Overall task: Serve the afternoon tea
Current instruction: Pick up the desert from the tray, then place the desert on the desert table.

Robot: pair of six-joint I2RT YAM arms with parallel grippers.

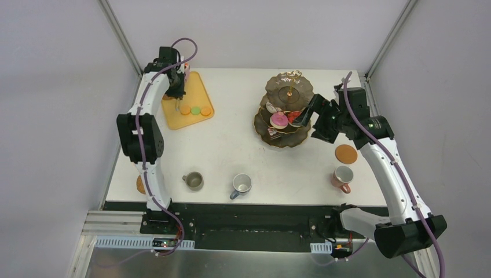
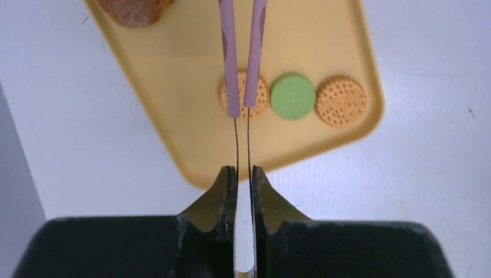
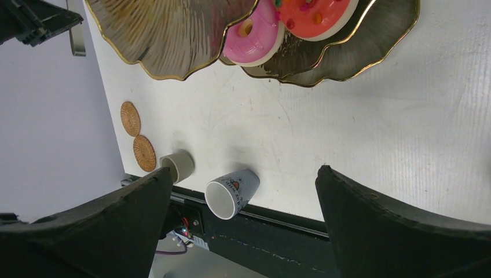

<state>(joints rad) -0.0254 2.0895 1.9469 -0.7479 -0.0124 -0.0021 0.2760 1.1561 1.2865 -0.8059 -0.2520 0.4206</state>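
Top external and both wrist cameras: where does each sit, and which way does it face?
Top external: above and behind, facing down on the table; left arm, right arm show.
Left wrist: on left arm, facing down past the left end effector, shut on tongs, to the tray.
Right wrist: on right arm, facing past the open right end effector to stand and grey-blue mug.
Shared: top and left wrist show the tray; top and right wrist the stand.

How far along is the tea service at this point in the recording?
Done: the pink doughnut and red doughnut sit on the stand. In hand: the left pincer is shut on the tongs, their pink handles over an orange macaron on the tray; the right pincer hangs open. Left: all three macarons lie on the tray, and the pink mug stands beside a coaster, not on it.
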